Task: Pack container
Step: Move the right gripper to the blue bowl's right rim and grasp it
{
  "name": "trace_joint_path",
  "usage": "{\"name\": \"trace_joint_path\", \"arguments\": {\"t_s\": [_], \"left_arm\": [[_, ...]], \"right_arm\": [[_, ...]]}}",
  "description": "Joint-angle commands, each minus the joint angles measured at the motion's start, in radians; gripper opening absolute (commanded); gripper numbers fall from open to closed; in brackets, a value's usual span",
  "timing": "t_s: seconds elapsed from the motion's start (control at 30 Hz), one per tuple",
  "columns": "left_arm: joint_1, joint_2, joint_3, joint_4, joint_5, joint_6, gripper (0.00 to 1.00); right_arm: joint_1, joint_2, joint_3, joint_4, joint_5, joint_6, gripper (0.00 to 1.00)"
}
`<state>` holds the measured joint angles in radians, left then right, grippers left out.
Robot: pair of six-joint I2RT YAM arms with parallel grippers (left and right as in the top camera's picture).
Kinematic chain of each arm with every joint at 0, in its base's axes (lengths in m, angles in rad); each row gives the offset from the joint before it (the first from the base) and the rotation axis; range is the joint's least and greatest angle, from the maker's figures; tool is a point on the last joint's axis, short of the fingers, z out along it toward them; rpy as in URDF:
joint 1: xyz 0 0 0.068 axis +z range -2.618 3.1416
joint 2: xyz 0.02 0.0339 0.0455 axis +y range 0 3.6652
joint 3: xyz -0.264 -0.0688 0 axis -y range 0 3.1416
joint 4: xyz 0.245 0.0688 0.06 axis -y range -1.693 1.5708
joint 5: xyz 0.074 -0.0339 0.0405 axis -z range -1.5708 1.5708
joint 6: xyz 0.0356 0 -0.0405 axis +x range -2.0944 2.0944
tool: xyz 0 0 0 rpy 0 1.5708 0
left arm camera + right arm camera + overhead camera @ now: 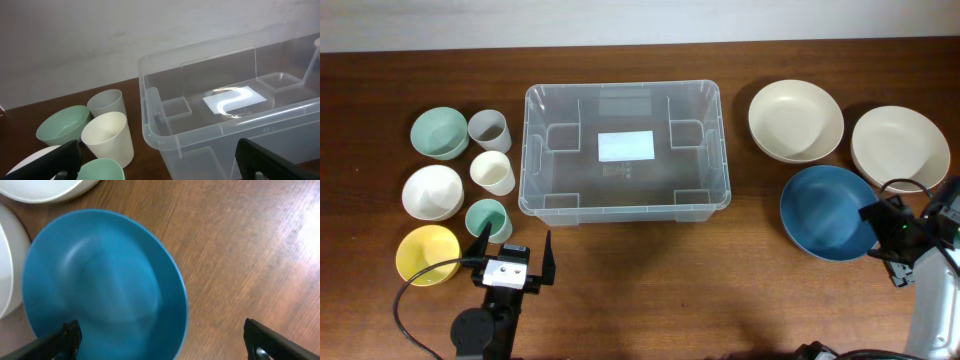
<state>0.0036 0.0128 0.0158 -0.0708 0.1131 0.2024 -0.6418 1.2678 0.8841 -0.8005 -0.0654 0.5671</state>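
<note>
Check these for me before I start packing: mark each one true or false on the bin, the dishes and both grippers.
The container holds nothing. True.
The blue bowl sits left of the container. False: the blue bowl is on its right, by the right gripper.
The left gripper and the right gripper are both open and empty. True.
The yellow bowl is stacked inside the white bowl. False: each sits on its own, side by side.
A grey cup, a cream cup and a teal cup stand left of the container. True.
</note>
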Motion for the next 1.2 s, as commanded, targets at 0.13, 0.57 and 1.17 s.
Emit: {"name": "trace_joint_path", "arguments": {"t_s": [0.13,0.57,1.17], "left_arm": [[0.006,-0.007,-0.006,0.000,0.003,0.016,1.00],[0.006,-0.007,-0.006,-0.001,0.003,0.016,1.00],[0.006,-0.007,-0.006,0.000,0.003,0.016,1.00]], "right_arm": [[-0.008,0.021,-0.115,0.126,0.005,-0.084,0.99],[-0.008,0.211,-0.154,0.267,-0.079,-0.080,0.99],[-0.008,0.245,-0.154,0.289,-0.089,-0.080,0.33]]}}
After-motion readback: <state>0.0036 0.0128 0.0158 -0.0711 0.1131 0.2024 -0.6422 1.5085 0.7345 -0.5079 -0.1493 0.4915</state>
